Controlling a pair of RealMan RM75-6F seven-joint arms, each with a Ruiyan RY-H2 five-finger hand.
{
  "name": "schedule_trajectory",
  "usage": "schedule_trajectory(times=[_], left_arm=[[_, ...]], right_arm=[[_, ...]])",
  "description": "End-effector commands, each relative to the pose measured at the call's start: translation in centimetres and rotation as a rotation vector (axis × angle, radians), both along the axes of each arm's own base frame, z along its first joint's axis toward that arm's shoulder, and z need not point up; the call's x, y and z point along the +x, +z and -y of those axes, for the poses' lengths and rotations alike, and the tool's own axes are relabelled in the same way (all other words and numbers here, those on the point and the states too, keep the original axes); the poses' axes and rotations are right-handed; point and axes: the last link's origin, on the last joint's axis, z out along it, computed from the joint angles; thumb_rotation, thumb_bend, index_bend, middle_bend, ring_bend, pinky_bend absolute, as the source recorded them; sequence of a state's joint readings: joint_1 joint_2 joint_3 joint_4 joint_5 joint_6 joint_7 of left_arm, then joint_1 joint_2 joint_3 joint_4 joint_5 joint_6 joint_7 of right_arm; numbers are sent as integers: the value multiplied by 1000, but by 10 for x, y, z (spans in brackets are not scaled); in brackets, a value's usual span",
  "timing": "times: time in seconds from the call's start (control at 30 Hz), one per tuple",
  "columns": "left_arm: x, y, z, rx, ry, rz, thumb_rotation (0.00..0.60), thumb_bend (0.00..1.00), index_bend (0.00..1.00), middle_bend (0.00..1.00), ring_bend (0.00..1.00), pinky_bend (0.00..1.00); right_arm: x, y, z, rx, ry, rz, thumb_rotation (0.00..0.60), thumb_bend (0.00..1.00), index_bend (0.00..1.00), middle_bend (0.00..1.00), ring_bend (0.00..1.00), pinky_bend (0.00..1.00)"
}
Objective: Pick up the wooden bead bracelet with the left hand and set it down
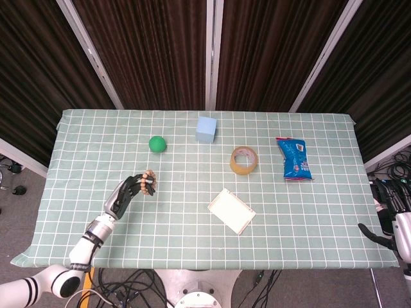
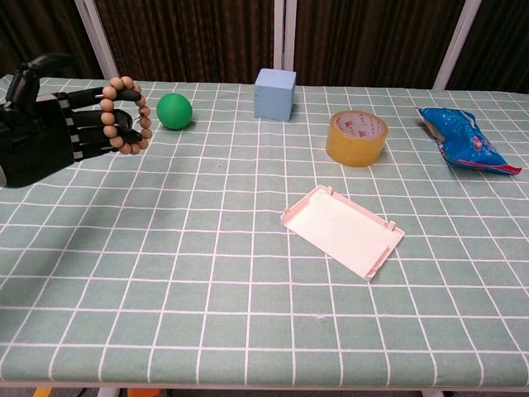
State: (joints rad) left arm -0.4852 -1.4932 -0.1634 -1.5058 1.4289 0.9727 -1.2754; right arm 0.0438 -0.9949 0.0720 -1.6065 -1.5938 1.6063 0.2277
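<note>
**Two cameras: high overview, lower close view**

Head view: set high, looking steeply down over the near edge of the table, far enough to take in the whole checked cloth, the dark curtains behind and cables on the floor below. Chest view: mounted lower, well above table height, facing forward across the cloth toward the curtains, much nearer, cropping the near corners. Shared between both: the middle and far table with the green ball, blue cube, tape roll, white tray, blue snack bag, plus the left hand at left. Right hand caught only from above, off the table's right edge.
</note>
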Motion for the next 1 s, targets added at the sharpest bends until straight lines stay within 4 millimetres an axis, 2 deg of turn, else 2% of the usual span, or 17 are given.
schedule_trajectory(times=[0.03, 0.1, 0.23, 0.37, 0.57, 0.73, 0.9, 0.97, 1.0], left_arm=[[-8, 7, -2, 29, -43, -75, 369, 382, 328, 511, 355, 192], [-16, 11, -4, 62, -80, -157, 427, 382, 328, 477, 315, 189], [-38, 17, -7, 160, -175, -421, 399, 380, 329, 433, 244, 182], [-49, 16, -4, 213, -303, -670, 382, 357, 332, 429, 235, 177], [-42, -1, 4, 241, -454, -868, 378, 297, 338, 429, 235, 171], [-32, -8, 3, 326, -579, -1062, 298, 137, 325, 391, 212, 158], [-24, -1, 5, 396, -571, -1083, 278, 87, 323, 384, 203, 147], [-25, 10, 4, 421, -524, -1055, 283, 85, 323, 384, 203, 149], [-27, 18, 3, 440, -498, -1054, 305, 85, 323, 384, 203, 151]], right_arm=[[-2, -1, 1, 13, -8, 5, 600, 51, 19, 140, 0, 0], [-4, -1, 2, 21, -13, 5, 600, 52, 19, 140, 0, 0], [-5, -3, 3, 27, -13, 14, 600, 52, 19, 140, 0, 0], [-6, -6, 4, 36, -12, 20, 600, 52, 19, 140, 0, 0], [-6, -10, 7, 47, -7, 28, 600, 51, 19, 140, 0, 0], [-6, -9, 6, 49, -6, 25, 600, 52, 19, 140, 0, 0], [-8, -8, 4, 44, -12, 30, 600, 52, 19, 140, 0, 0], [-10, -7, 5, 46, -18, 33, 600, 52, 19, 140, 0, 0], [-11, -7, 5, 47, -20, 33, 600, 52, 19, 140, 0, 0]])
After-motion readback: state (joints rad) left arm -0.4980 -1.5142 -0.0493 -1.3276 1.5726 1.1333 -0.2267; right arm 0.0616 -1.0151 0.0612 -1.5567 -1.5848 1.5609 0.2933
